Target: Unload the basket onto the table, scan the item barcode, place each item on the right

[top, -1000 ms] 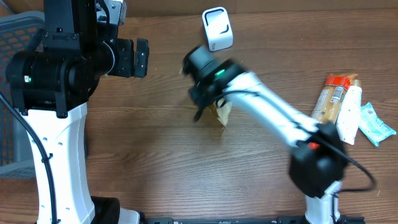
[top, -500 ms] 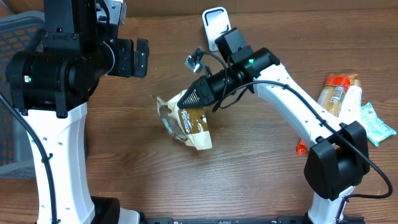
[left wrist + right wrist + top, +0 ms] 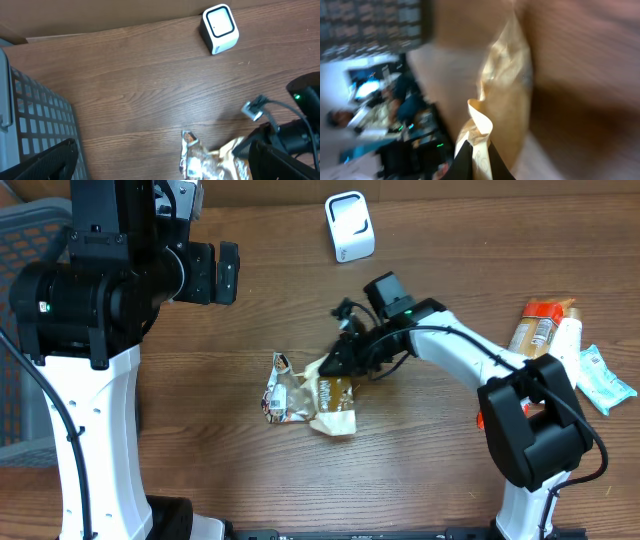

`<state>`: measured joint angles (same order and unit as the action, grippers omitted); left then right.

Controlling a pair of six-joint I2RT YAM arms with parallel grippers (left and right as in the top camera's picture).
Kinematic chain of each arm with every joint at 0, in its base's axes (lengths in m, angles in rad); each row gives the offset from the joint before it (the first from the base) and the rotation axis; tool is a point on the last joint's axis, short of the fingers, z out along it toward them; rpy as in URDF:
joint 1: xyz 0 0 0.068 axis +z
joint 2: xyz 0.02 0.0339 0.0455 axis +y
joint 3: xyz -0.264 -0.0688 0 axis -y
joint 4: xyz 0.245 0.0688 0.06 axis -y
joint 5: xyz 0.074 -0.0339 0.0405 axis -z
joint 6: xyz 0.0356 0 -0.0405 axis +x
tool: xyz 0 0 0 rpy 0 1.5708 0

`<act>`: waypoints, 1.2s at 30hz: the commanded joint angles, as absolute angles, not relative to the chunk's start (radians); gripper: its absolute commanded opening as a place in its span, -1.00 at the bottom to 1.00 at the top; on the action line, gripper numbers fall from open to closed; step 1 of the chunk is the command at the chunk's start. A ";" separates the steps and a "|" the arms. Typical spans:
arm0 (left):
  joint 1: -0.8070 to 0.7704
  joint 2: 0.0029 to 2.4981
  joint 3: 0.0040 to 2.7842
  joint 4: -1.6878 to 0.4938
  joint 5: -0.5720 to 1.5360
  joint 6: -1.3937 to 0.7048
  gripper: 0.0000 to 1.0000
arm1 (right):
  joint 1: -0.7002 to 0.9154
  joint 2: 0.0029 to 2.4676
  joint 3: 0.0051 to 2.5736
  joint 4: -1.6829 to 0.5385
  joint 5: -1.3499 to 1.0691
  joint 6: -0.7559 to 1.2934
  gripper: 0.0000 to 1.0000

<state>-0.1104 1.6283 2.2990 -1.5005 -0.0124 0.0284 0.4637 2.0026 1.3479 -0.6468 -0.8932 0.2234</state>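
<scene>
- Right claw (image 3: 335,365): read it as clenched on the upper right edge of the snack bag (image 3: 305,398). In the right wrist view, the dark fingertips (image 3: 465,161) pinch a cream-coloured fold of the bag (image 3: 505,95) between them. The arm reaches in from 4 o'clock on the overhead view.
- Left claw (image 3: 225,272): read it as released, with both jaws spread wide. It is raised at 10 o'clock, well apart from the bag and holding nothing. In the left wrist view (image 3: 160,167) the two fingers sit at the bottom corners of the frame.
- Table (image 3: 200,460): brown wood grain, carrying every item below.
- Basket (image 3: 20,240): grey mesh, at the 10 o'clock edge, partly hidden behind the left arm.
- Snack bag: locate it just to the 7 o'clock side of table centre. It is crumpled, brown and cream with a silvery left end (image 3: 192,157). You cannot make out a barcode on it.
- Scanner (image 3: 350,225): small white unit with a dark-rimmed face (image 3: 219,27), at 12 o'clock, apart from the bag.
- Bottles (image 3: 540,335), white tube (image 3: 562,365) and teal packet (image 3: 605,380): grouped together at 3 o'clock.
</scene>
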 commanded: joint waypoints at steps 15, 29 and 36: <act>-0.112 1.634 2.303 -1.499 -0.014 0.022 0.99 | 0.230 2.005 1.525 -0.850 -0.539 -0.106 1.00; -0.112 1.634 2.303 -1.499 -0.014 0.022 0.99 | 0.544 2.046 1.748 -0.843 -0.309 -0.597 1.00; -0.112 1.634 2.303 -1.499 -0.014 0.022 0.99 | 0.583 2.156 1.748 -0.785 -0.317 -0.659 1.00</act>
